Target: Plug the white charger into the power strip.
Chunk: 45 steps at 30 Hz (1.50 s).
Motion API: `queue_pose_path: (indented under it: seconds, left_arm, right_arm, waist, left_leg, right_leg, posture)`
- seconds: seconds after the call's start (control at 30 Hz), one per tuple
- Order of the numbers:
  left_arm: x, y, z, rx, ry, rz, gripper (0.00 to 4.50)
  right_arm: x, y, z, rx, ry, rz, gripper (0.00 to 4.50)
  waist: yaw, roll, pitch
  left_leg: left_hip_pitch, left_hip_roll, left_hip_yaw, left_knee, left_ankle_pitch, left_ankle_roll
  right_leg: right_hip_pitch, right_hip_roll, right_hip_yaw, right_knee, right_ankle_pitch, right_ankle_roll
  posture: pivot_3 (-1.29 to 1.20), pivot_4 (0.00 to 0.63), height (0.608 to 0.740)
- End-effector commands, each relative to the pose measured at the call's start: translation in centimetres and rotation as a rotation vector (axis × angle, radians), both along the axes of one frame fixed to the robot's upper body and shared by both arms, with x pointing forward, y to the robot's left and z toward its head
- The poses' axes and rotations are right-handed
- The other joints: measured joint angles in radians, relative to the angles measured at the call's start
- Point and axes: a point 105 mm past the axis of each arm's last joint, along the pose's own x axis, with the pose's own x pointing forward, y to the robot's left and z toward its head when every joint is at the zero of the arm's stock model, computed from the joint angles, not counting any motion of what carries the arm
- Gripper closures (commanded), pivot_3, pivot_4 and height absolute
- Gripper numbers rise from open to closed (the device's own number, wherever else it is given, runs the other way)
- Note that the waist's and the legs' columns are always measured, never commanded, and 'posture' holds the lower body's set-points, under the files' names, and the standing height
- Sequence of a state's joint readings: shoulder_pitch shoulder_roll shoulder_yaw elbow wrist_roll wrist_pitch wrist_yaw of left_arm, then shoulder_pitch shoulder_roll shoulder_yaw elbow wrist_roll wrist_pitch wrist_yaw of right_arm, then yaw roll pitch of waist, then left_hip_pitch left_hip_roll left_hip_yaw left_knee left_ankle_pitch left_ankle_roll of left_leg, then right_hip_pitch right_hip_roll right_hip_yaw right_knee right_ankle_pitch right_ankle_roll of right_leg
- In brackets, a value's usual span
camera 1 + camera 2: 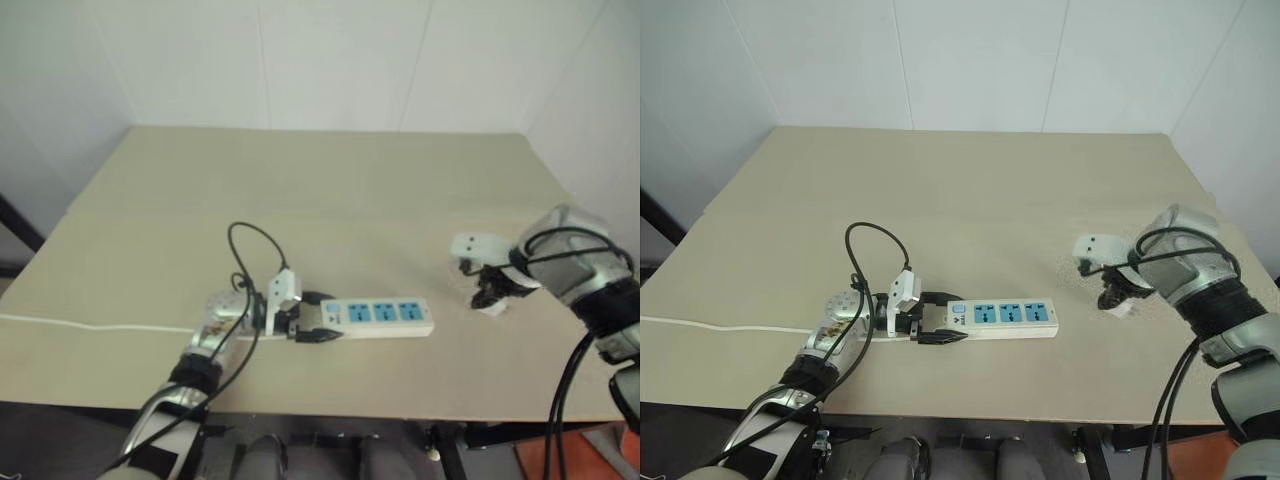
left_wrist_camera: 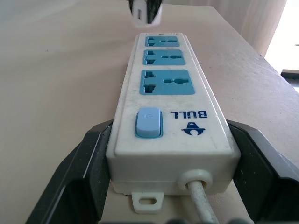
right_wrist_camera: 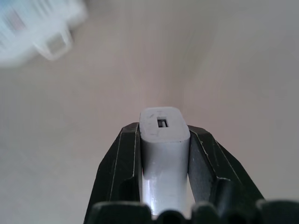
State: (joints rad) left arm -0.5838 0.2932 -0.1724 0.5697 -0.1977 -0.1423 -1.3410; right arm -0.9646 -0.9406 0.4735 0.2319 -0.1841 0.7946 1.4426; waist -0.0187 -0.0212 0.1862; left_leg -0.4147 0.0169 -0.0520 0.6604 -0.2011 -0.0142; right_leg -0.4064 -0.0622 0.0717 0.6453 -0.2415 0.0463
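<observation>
Beige surface [image 1: 330,180] against white walls, seen from the head views. Near the front edge, lying flat and lengthwise across: the power strip [image 1: 385,317], a white bar with three blue outlet faces in a row, all three bare. Light-blue switch [image 2: 148,123] at the cord end, beside a blue "BULL" mark. Thin white cord [image 1: 90,326] trailing from that end toward the surface's left edge.

Left claw [image 1: 318,320] low over the surface, pointing rightward, clamped on the strip's cord end: black fingers [image 2: 79,177] spread wide, one against each long side of the bar, pressed to the casing in the left wrist view. Looped black cable [image 1: 255,250] arching above that wrist.

Right claw [image 1: 1118,298] well apart from the strip, off beyond its far end, tilted steeply downward. Clamped on the white charger [image 3: 164,154]: two black fingers [image 3: 119,163] squeezed flat against opposite sides of the small white block, its end face with a small rectangular port turned toward the wrist camera. Charger [image 1: 1122,309] a small white shape under the fingertips in the head views; whether touching the surface or just above it, not clear. Prongs hidden.
</observation>
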Motion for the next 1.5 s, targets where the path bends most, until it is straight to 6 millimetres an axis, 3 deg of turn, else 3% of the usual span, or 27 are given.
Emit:
queue_pose_path:
  seconds: [0.03, 0.1, 0.23, 0.47, 0.77, 1.5]
  left_arm:
    - [0.0, -0.3, 0.3, 0.020, -0.038, -0.035, 1.24]
    - [0.0, -0.3, 0.2, 0.020, -0.044, -0.035, 1.24]
    - [0.3, -0.4, 0.2, 0.013, -0.063, -0.018, 1.24]
    - [-0.3, -0.1, -0.6, 0.054, -0.073, -0.055, 1.24]
    - [0.2, 0.5, -0.4, 0.062, -0.079, -0.054, 1.24]
    - [0.6, 0.6, -0.3, 0.077, -0.061, -0.086, 1.24]
  right_arm:
    - [0.5, 3.7, 4.7, 0.285, -0.172, 0.070, 3.39]
    - [0.3, 4.9, 5.3, 0.410, -0.188, 0.092, 3.39]
    - [-2.3, 8.8, 4.5, 0.798, -0.137, 0.306, 3.39]
    - [-3.5, 10.7, 1.5, 1.114, -0.179, 0.429, 3.39]
    - [-2.3, 11.7, -1.2, 1.171, -0.228, 0.475, 3.39]
    - [-1.9, 11.7, -3.9, 1.119, -0.235, 0.485, 3.39]
  waist:
    - [0.000, 0.000, 0.000]
    - [0.000, 0.000, 0.000]
    - [0.007, -0.001, 0.000]
    - [0.003, -0.001, 0.000]
    - [-0.003, -0.001, 0.000]
    - [-0.017, -0.001, 0.000]
  left_leg:
    - [0.000, 0.000, 0.000, 0.000, 0.000, 0.000]
    - [0.000, 0.000, -0.001, 0.000, 0.000, 0.000]
    - [0.000, 0.000, -0.003, 0.000, 0.000, 0.000]
    - [0.001, 0.000, -0.002, 0.000, 0.000, 0.000]
    - [0.003, 0.000, -0.002, 0.000, 0.000, 0.000]
    - [0.003, 0.000, -0.002, 0.000, 0.000, 0.000]
  right_leg:
    - [0.000, 0.000, 0.000, 0.000, 0.000, 0.000]
    - [0.001, 0.000, -0.001, 0.000, 0.000, 0.000]
    - [0.002, 0.000, -0.002, -0.001, 0.000, 0.000]
    - [0.002, 0.000, -0.001, 0.002, 0.001, -0.001]
    - [0.003, 0.001, -0.001, 0.002, 0.001, -0.001]
    - [0.003, 0.001, -0.001, 0.002, 0.001, 0.000]
  posture:
    - [0.00, 0.150, 0.740]
    - [0.00, 0.150, 0.740]
    - [0.00, 0.150, 0.740]
    - [0.00, 0.150, 0.740]
    - [0.00, 0.150, 0.740]
    - [0.00, 0.150, 0.740]
